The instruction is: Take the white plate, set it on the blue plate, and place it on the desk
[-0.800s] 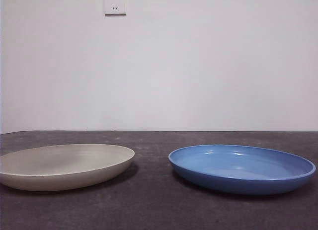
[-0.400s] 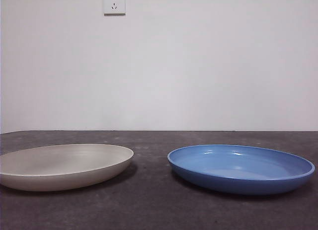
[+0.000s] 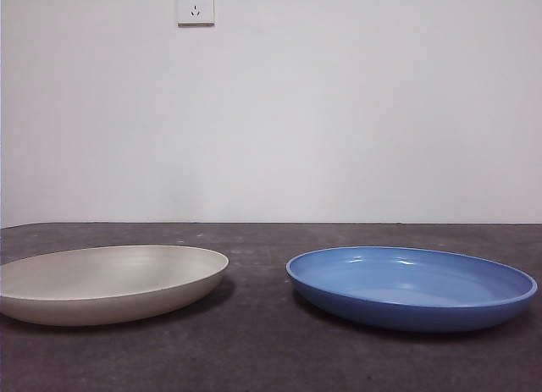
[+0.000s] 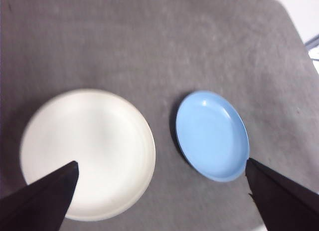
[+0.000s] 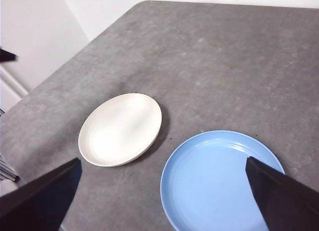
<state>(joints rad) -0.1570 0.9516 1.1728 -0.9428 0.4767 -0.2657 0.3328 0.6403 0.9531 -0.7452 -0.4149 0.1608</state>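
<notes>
Two plates lie on the broad, dark grey-brown, matte mottled desk (image 3: 271,358), one of each colour; the wide, shallow, round, matte cream-white plate (image 3: 108,282) sits flat on the desk just beside the blue one, a narrow strip of bare desk between their rims, the two not touching; the wide, shallow, round, glossy medium-blue plate (image 3: 412,286) also rests flat and holds nothing; one white wall socket (image 3: 196,5) is set high on the pale wall behind the white plate. Two grippers show, each in its own wrist view; the left gripper (image 4: 159,171) hangs high off on the white plate's side, its two black fingers (image 4: 42,198) spread wide and released, grasping nothing; the right gripper (image 5: 162,166) hangs well above the blue plate's near side, its two fingers (image 5: 284,198) likewise spread apart and empty.
</notes>
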